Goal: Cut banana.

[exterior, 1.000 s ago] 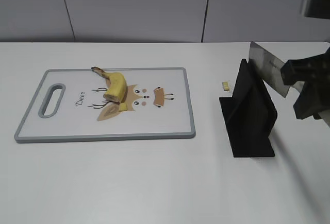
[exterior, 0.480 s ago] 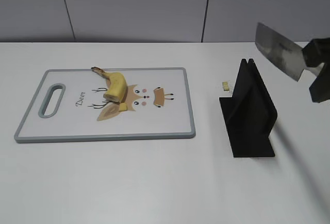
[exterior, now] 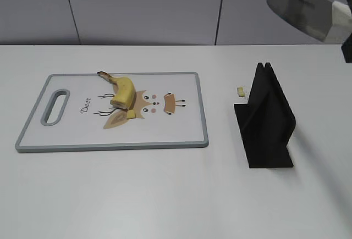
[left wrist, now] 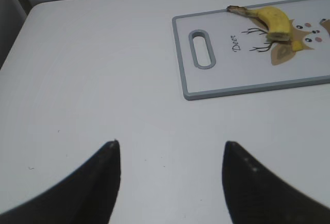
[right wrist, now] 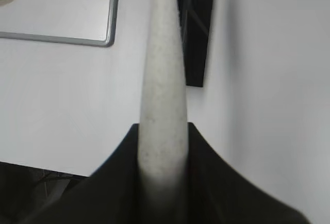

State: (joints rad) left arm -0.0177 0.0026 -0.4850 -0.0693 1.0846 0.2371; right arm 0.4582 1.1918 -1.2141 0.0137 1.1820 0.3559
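The banana (exterior: 124, 90) is a short yellow piece with a dark stem. It lies on the deer-print cutting board (exterior: 181, 134), with a small cut chunk (exterior: 132, 114) beside its cut end. It also shows in the left wrist view (left wrist: 276, 20). My right gripper (right wrist: 162, 136) is shut on the pale handle of a cleaver (right wrist: 162, 74). The cleaver's blade (exterior: 297, 8) hangs high at the top right, above the black knife stand (exterior: 267, 118). My left gripper (left wrist: 170, 152) is open and empty over bare table, on the near side of the board's left end.
The knife stand also shows below the handle in the right wrist view (right wrist: 198, 33). A tiny yellowish crumb (exterior: 241, 91) lies on the table just left of the stand. A grey panelled wall runs behind the table.
My right gripper has lifted the cleaver up and out of the stand, from beside it to high above it. The banana and the board have not moved.
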